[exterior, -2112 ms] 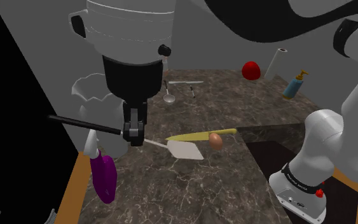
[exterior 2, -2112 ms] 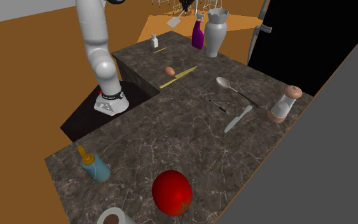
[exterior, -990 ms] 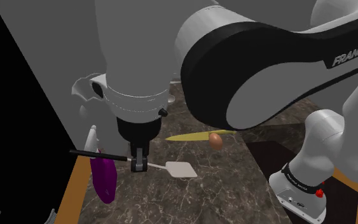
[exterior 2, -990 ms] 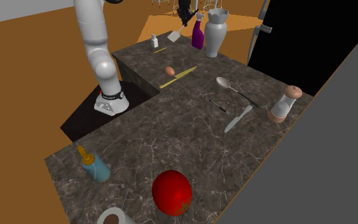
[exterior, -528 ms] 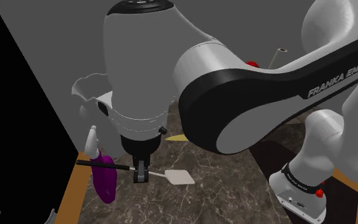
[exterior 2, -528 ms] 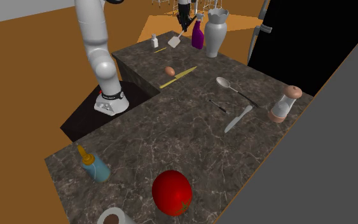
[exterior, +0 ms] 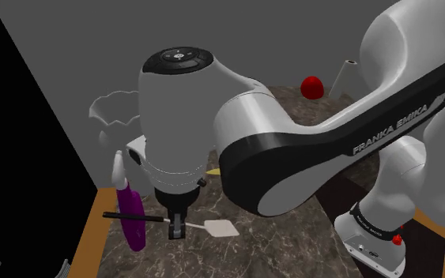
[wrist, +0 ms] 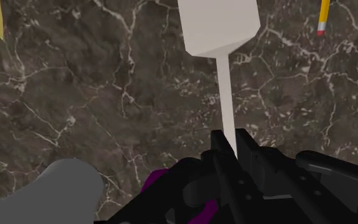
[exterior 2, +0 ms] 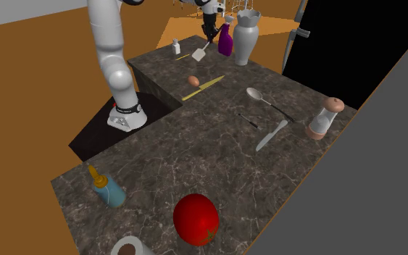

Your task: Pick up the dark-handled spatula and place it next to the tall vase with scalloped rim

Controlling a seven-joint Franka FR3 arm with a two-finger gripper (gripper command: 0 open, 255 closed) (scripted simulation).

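Spatula (wrist: 226, 83) is clamped by its pale neck in the tool (wrist: 232, 145). Its white blade reaches out ahead over the dark marbled tabletop (wrist: 75, 95), low above it but seemingly not yet resting.

In the shoulder view the black handle crosses in front of a purple bottle (exterior: 133, 225), its end out toward the tabletop's edge. The scalloped vase (exterior: 116, 118) stands just behind that bottle.

To do the placing well, I would lower slowly and keep the spatula level so blade and handle land together. Watch that the handle does not nudge the bottle or overhang the edge, and open the fingers only once it rests. A yellow knife (exterior 2: 204, 87) and an egg (exterior 2: 193, 80) lie farther off.
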